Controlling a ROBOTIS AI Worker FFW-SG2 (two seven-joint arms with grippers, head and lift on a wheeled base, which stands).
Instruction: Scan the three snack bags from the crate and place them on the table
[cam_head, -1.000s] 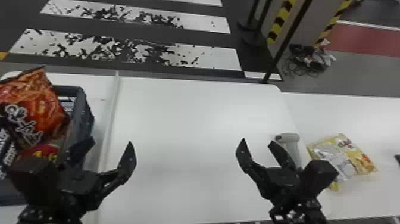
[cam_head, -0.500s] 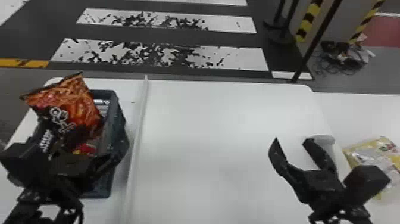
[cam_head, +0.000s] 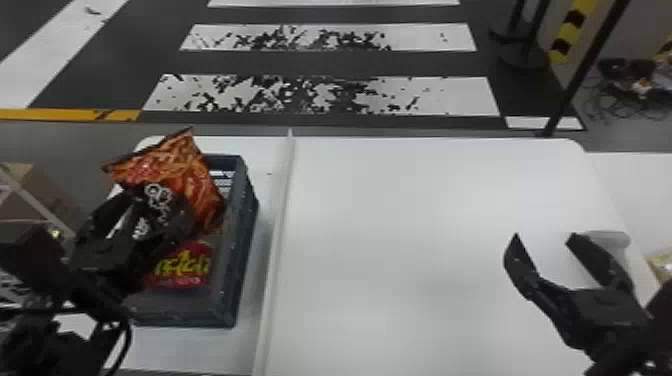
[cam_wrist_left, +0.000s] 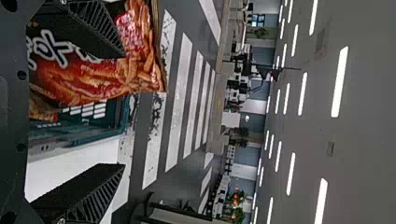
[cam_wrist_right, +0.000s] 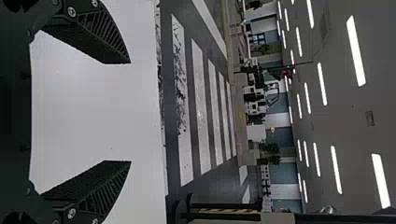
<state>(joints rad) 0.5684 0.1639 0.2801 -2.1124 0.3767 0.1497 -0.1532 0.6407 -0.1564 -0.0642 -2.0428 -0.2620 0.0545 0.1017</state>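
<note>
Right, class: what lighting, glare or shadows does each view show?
Head view: faint, soft-edged shading on the white table; left wrist view: ceiling lights glare bright white; right wrist view: similar glare overhead, the tool dark against the white table.

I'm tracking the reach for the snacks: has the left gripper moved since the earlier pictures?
Yes, to the robot's left: against the crate in the head view, the left gripper has gone from across its right side to over it.

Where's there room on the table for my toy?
There's a big bare patch on the table between the ridge and the right claw, and a skinny one between ridge and crate. It's crowded at the crate: orange bag, red bag and left claw.
</note>
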